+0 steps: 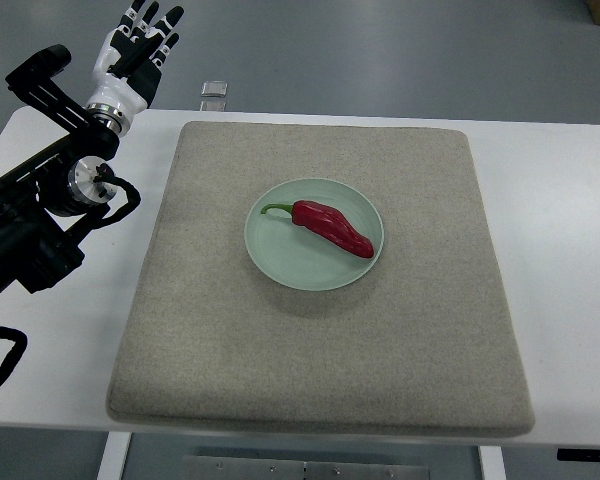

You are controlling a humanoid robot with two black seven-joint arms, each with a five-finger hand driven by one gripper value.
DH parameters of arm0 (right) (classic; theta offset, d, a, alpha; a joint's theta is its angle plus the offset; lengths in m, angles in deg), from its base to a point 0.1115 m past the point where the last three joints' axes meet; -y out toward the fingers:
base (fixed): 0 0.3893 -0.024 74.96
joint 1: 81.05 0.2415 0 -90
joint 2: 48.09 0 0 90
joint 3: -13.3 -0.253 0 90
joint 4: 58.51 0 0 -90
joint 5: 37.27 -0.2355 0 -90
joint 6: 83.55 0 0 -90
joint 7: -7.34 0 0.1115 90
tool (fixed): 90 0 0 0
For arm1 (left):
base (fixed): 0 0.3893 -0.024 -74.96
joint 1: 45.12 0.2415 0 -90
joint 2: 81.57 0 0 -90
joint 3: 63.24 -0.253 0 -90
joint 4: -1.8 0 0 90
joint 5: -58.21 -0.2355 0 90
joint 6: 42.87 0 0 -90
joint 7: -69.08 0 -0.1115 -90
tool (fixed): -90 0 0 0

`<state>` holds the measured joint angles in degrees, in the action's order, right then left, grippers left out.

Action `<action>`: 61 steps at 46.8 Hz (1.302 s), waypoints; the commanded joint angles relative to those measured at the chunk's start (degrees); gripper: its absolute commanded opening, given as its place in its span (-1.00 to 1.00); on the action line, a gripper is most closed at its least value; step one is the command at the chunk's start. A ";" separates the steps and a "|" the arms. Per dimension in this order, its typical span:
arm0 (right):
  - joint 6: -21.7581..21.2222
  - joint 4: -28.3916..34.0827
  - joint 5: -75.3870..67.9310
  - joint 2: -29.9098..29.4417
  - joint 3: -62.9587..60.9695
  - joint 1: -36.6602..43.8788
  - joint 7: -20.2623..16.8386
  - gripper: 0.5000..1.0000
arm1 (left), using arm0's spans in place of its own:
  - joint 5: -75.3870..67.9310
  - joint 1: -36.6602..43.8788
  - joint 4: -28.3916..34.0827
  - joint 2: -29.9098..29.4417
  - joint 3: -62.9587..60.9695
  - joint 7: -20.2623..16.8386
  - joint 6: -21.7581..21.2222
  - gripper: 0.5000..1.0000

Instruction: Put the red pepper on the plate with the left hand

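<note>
- Grey floor all round, with a white table point(570, 200) in the middle of the shot and a big beige felt-looking mat point(320, 370) covering most of it.
- Pale green plate point(280, 260) sits pretty much dead centre on the mat.
- Red pepper point(332, 227) is lying in the plate, slanted across it, green stem pointing off toward the plate's left rim, fat end near the right rim.
- Left hand point(135, 50) is way off from the plate, up past the mat's far left corner and hanging over the table edge. Fingers are stretched out straight and loosely spread, nothing in them.
- Its black arm point(40, 215) runs along the table left of the mat.
- Small silvery bracket thing point(215, 90) sits at the far table edge, just beyond the mat.
</note>
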<state>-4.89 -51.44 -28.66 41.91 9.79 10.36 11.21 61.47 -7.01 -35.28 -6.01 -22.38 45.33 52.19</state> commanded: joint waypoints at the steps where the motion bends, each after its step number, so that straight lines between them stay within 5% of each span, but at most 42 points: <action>1: 0.00 -0.03 0.00 0.00 0.00 -0.01 0.00 0.73 | 0.52 0.56 0.07 -0.06 0.70 0.02 0.04 0.99; 61: -0.53 0.58 0.44 0.00 0.00 0.17 0.00 0.73 | 0.52 2.85 2.62 2.22 2.29 -0.59 -4.53 0.98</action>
<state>-5.17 -51.13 -28.56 41.91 9.71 10.51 11.21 62.09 -4.17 -32.65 -3.78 -20.08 44.75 47.66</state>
